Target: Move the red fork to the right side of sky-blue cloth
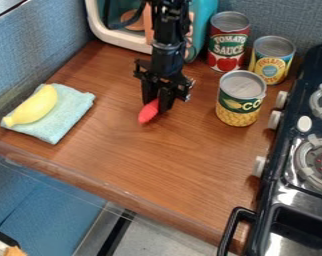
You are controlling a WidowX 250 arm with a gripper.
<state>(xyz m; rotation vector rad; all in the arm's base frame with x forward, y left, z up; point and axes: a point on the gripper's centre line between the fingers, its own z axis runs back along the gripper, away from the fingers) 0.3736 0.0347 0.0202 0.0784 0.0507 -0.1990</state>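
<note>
The red fork (148,112) juts from under the gripper (157,106), long axis slanting front-left in view — clamped or loose, I cannot tell — the sky-blue cloth (71,109) well off leftward.

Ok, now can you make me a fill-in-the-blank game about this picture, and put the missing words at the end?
The yellow fruit on the light-blue cloth is a ____.
The fork at the gripper is coloured ____.
The number of cans on the wooden counter is ____.
The stove is on the ____ side of the picture.

Missing words: banana; red; three; right.
</note>
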